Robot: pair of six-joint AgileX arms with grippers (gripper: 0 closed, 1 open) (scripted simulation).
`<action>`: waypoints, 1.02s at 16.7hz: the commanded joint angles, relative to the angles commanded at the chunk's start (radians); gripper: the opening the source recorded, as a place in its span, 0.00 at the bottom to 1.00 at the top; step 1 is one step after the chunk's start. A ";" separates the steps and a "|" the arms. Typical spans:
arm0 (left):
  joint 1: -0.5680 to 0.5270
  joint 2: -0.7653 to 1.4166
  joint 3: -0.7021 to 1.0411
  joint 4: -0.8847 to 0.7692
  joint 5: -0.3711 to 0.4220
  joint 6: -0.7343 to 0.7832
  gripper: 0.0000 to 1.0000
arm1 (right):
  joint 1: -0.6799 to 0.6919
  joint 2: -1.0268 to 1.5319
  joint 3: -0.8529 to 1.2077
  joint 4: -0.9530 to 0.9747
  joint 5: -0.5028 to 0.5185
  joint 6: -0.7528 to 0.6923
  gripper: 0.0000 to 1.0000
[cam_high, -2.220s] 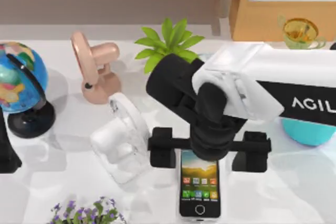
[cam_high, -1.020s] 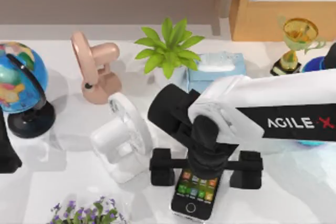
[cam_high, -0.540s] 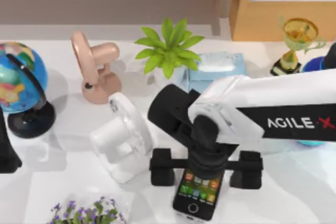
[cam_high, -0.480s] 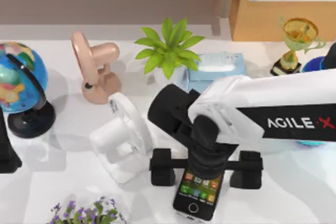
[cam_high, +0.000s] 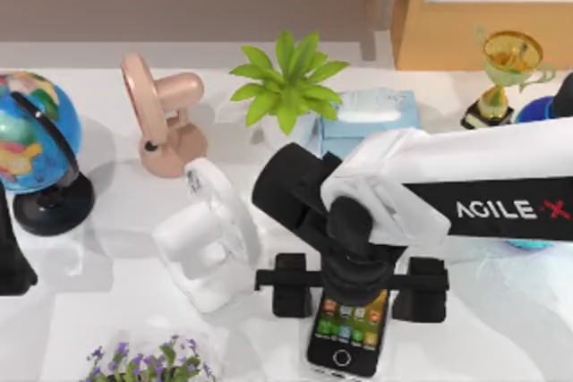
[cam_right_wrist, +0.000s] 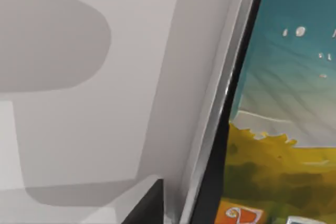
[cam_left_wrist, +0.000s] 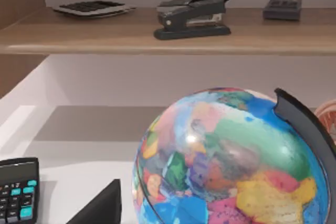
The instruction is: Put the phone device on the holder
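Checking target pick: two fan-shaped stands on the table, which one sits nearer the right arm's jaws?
The white stand, right beside the right gripper and the phone. The pink stand sits farther back.

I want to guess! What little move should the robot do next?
Probably lift the black smartphone with colourful icons a little: the right end effector sits right over it, and the white plastic holder stands apart, to its left. Left arm idles by the blue globe.
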 joint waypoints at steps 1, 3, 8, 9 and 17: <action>0.000 0.000 0.000 0.000 0.000 0.000 1.00 | 0.000 0.000 0.000 0.000 0.000 0.000 0.00; 0.000 0.000 0.000 0.000 0.000 0.000 1.00 | 0.000 0.000 0.000 0.000 0.000 0.000 0.00; 0.000 0.000 0.000 0.000 0.000 0.000 1.00 | -0.006 -0.058 -0.041 -0.083 -0.022 0.015 0.00; 0.000 0.000 0.000 0.000 0.000 0.000 1.00 | -0.012 -0.060 -0.051 -0.083 -0.031 0.017 0.00; 0.000 0.000 0.000 0.000 0.000 0.000 1.00 | 0.005 -0.120 -0.005 -0.103 -0.031 0.000 0.00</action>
